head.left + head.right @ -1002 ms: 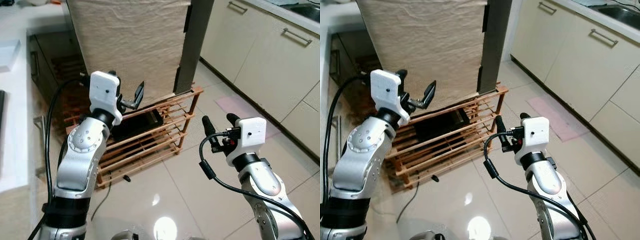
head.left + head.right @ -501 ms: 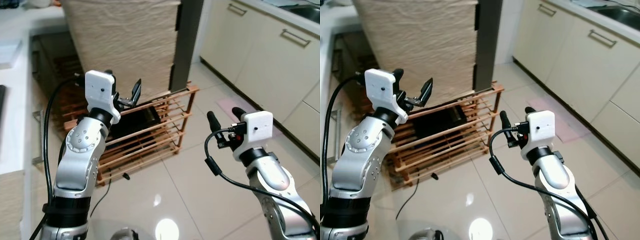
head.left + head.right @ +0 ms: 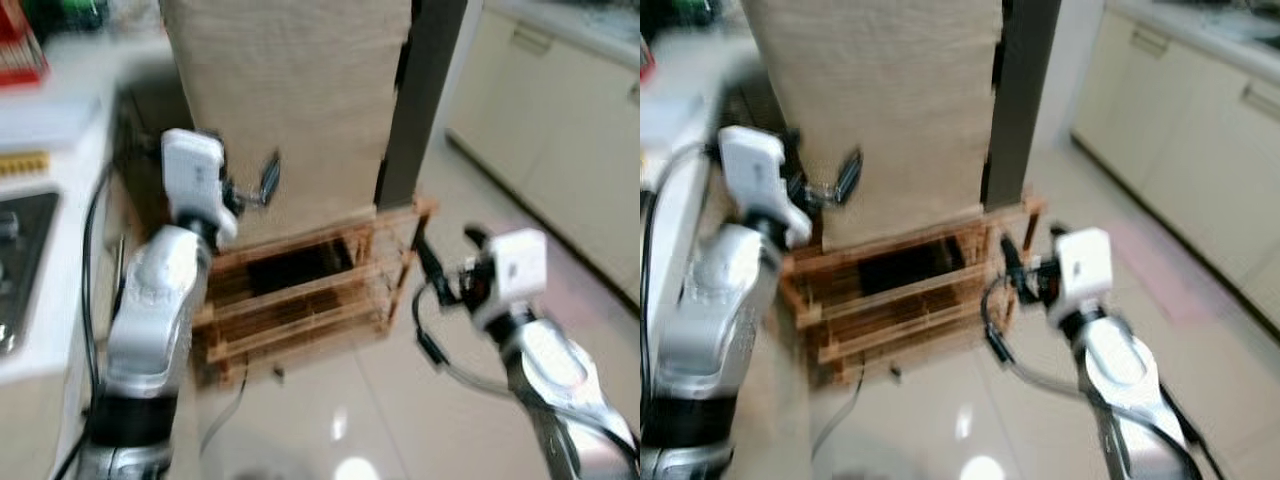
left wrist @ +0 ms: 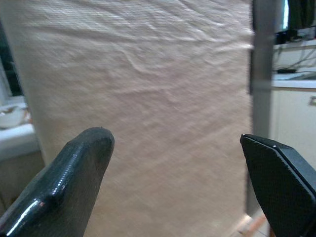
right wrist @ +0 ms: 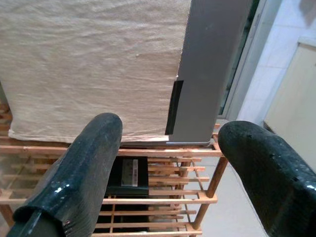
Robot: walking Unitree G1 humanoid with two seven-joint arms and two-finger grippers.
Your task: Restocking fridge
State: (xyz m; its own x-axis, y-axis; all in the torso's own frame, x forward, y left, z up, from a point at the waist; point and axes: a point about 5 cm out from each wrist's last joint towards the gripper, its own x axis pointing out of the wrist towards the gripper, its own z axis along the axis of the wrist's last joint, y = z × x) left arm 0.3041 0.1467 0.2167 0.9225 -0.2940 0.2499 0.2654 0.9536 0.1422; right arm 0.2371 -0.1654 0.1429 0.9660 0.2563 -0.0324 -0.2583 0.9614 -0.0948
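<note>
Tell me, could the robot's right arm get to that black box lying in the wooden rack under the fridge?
Probably yes. The right gripper is open, holds nothing and points at the black box, with open floor between. The wooden rack has slats that might hamper it.

The right claw (image 5: pixel 168 197), spread wide, faces the cloth-draped fridge (image 5: pixel 98 64) above a wooden rack (image 5: pixel 163 197).

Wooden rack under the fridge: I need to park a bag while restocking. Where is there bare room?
The tiled floor in front of the wooden rack, between both arms, looks bare, bar a trailing cable. The rack's middle is crowded by a dark box; slats beside it seem free.
</note>
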